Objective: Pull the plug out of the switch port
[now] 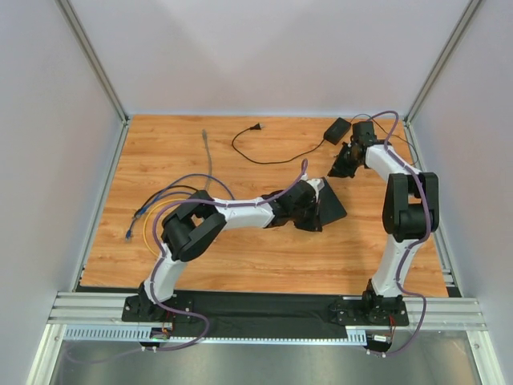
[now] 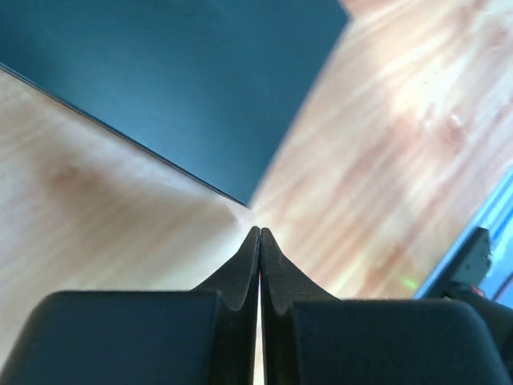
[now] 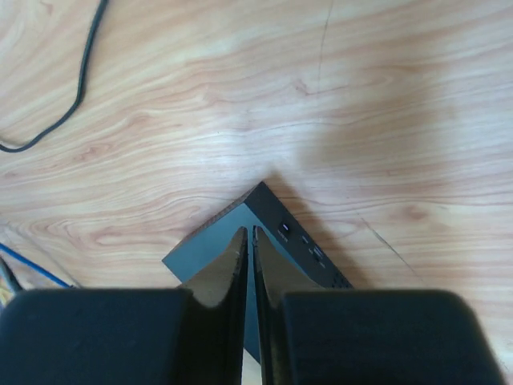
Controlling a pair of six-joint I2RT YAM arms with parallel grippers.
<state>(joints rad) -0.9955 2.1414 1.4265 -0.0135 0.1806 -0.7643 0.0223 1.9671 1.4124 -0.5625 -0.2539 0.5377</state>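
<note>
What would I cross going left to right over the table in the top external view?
blue cable end → grey cable → power cord's pronged end → switch → right arm's elbow. The left arm and the adapter overlap others, so they are left out.

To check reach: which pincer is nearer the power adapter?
Right. The right pincer hangs just on the near side of the power adapter; the left pincer lies farther off, beside the switch.

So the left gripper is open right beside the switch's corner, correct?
Not quite: the left gripper is shut, fingers pressed together, as the left wrist view shows. It does sit right beside the corner of the switch.
</note>
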